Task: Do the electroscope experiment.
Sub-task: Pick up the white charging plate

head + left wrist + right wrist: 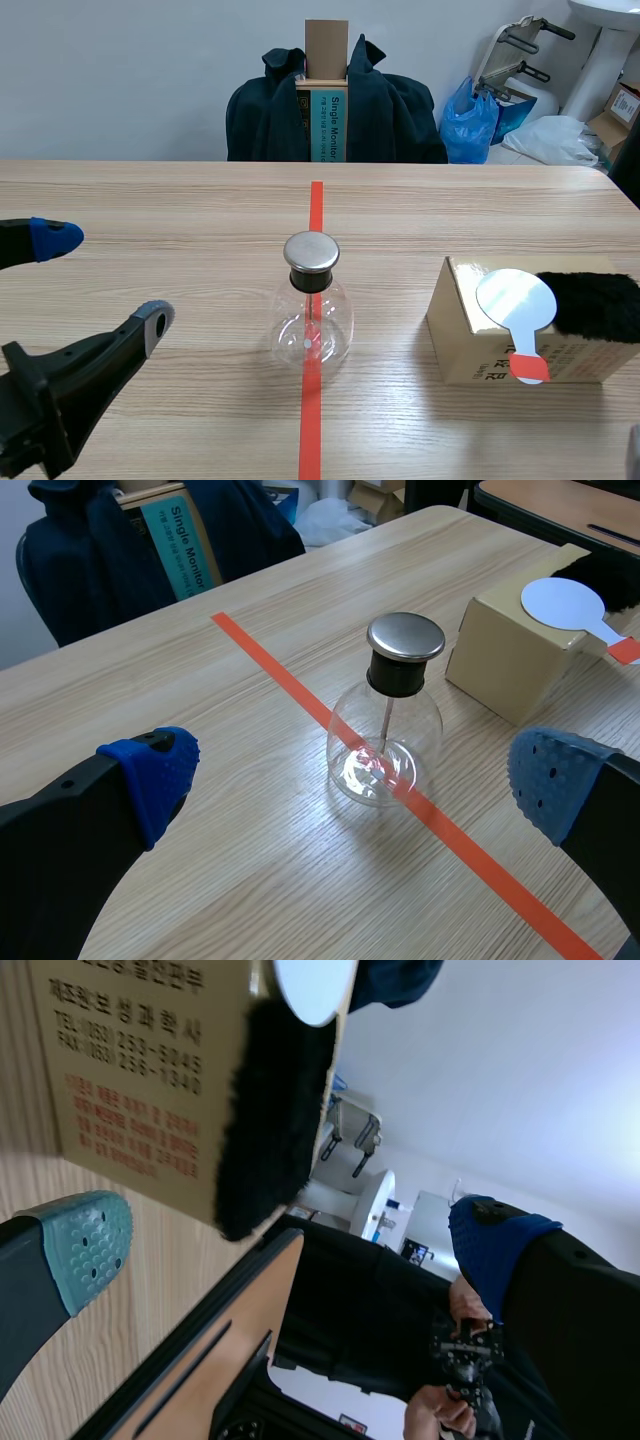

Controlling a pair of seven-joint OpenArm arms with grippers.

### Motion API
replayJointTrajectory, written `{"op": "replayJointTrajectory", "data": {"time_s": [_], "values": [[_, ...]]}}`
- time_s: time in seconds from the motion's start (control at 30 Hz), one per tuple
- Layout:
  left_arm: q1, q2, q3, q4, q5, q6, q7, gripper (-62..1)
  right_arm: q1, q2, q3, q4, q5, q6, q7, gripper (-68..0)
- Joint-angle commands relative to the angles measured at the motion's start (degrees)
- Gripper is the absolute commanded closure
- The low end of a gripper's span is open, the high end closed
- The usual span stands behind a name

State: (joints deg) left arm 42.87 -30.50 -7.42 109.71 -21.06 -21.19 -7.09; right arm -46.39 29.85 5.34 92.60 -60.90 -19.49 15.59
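See the electroscope (pixel 312 310) at mid-bench, square on the tape line, well apart from every edge. Set upright: long axis vertical, with the metal cap (pixel 311 252) on top and a thin rod hanging down inside the glass. Probably centred there for reach from both sides.

Toward the right edge, note a cardboard box (pixel 480 350), apparently serving as a raised rest for the white paddle (pixel 517 305) and the black fur (pixel 595 305). Read the paddle as lying flat, disc toward the far edge, orange-red handle pointing at the near edge and overhanging the box, likely for an easy pinch.

Find the left claw (pixel 105 280) spread wide near the left edge, holding nothing. Find the right claw (pixel 290 1245) likewise spread and empty, near the box.
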Motion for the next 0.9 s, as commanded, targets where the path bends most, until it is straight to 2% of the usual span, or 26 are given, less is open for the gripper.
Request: {"op": "replayJointTrajectory", "data": {"time_s": [0.0, 0.13, 0.3, 0.5, 0.73, 0.87], "values": [[-0.22, 0.02, 0.22, 0.72, -0.55, -0.11, -0.81, -62.3, 2.21, 0.13, -1.90, 0.63, 0.09, -2.05, 0.00, -66.9], [-0.22, 0.02, 0.22, 0.72, -0.55, -0.11, -0.81, -62.3, 5.99, -0.17, -8.35, -2.36, -0.59, -5.66, -2.03, -66.9], [-0.22, 0.02, 0.22, 0.72, -0.55, -0.11, -0.81, -62.3, 8.04, -1.60, -15.06, -4.13, -2.19, -10.91, -8.79, -66.9], [-0.22, 0.02, 0.22, 0.72, -0.55, -0.11, -0.81, -62.3, 8.13, -3.56, -20.90, -4.17, -6.01, -11.17, -19.15, -66.9], [-0.20, 0.00, 0.22, 0.72, -0.55, -0.11, -0.81, -62.3, 10.08, -3.69, -25.44, -4.17, -6.03, -11.15, -22.86, -66.7], [-0.20, 0.00, 0.22, 0.72, -0.55, -0.11, -0.83, -62.3, 10.05, -3.69, -26.21, -4.17, -6.62, -11.10, -24.37, -66.3]]}}
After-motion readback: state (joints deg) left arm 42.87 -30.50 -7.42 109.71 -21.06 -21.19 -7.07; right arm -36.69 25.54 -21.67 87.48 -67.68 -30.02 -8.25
